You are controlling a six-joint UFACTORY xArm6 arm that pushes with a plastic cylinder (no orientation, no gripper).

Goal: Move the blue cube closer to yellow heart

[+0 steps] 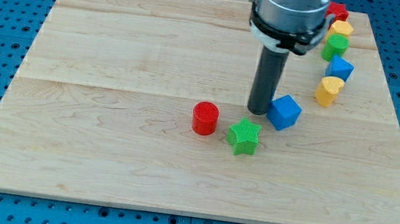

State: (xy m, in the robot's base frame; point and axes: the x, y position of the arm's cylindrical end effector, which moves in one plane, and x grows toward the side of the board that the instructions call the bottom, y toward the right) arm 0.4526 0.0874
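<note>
The blue cube (284, 111) sits on the wooden board (106, 115), right of centre. My tip (259, 111) stands right against the cube's left side, seemingly touching it. The yellow heart (329, 90) lies up and to the right of the cube, a short gap away, near the board's right edge.
A red cylinder (204, 118) and a green star (243, 137) lie to the lower left of the tip. Along the top right stand a blue block (340, 68), a green block (336, 45), a yellow block (341, 28) and a red block (338, 11).
</note>
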